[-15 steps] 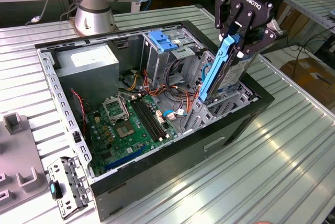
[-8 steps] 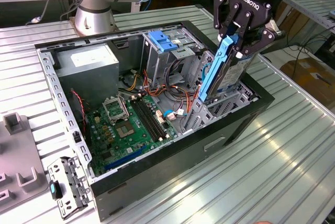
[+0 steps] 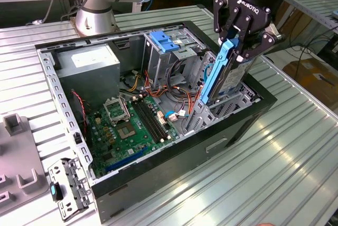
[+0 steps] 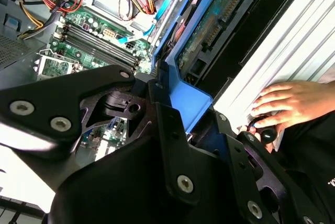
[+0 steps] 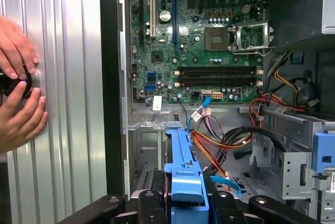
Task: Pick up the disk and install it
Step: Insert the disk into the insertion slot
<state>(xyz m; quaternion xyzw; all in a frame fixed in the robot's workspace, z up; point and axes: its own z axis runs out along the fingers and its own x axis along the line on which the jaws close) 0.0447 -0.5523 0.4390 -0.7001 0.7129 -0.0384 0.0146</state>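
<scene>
Exterior view shows my gripper (image 3: 236, 52) with jaws pinching the disk (image 3: 217, 75), held on edge, its lower end dipping into the computer case (image 3: 158, 184). Pickup looks done; I judge it not yet seated.

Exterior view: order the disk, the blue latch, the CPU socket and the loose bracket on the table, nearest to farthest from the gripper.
1. The disk, held in the gripper's jaws.
2. The blue latch, atop the drive cage.
3. The CPU socket, on the motherboard.
4. The loose bracket, on the table outside the case.
</scene>
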